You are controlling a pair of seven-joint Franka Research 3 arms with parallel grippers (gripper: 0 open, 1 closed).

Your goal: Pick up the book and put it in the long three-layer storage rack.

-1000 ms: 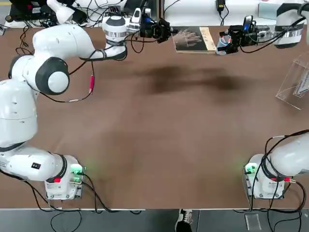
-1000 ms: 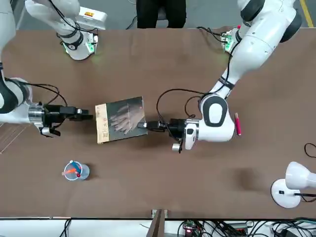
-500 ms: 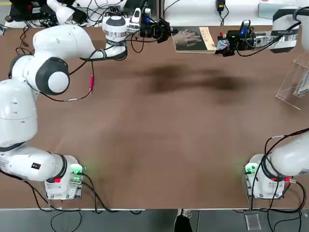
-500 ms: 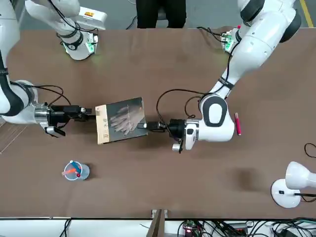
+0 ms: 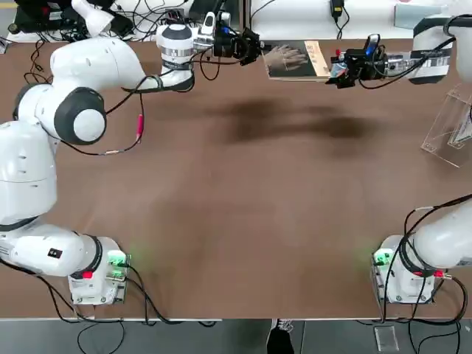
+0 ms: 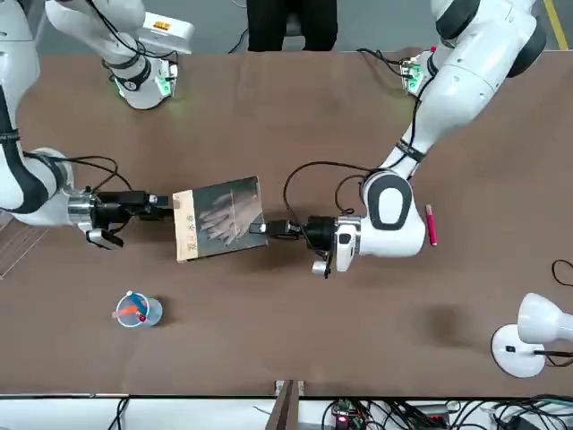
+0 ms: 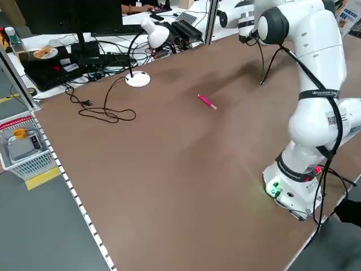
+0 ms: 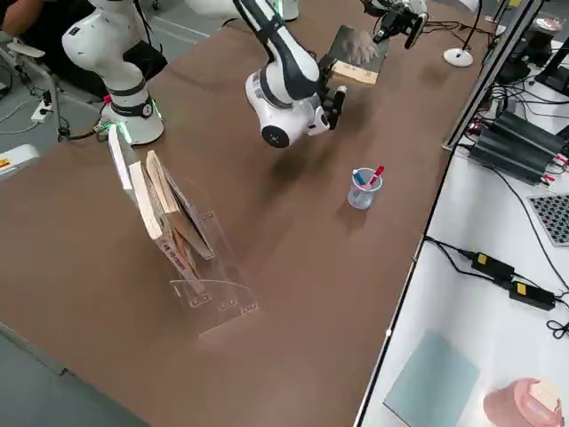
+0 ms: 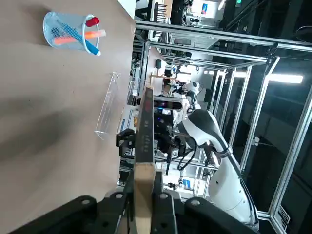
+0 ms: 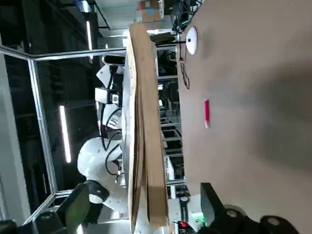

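Closer to the book's tan edge, the right claw has been brought in from the side compared with a second ago, while the left claw and its load have been kept where they were. Held up over the brown worktop is the book, a thin rectangular paperback with a dark grey-green cover, a pale hand picture and a tan strip along one edge. It is clamped by the left claw at the dark end. The right claw is spread apart; in the right wrist view the book's page edges are seen between its fingers, with no grip made.

By this approach, a handover from left to right seems to be prepared. That would make sense, since the long clear acrylic rack with slanted compartments, in which other books are already stood, is placed on the right arm's side. A little more advance is probably needed before the right claw is closed; the left should be released only once the cover is firmly pinched. If the book were let go too early, it could be tilted or dropped.
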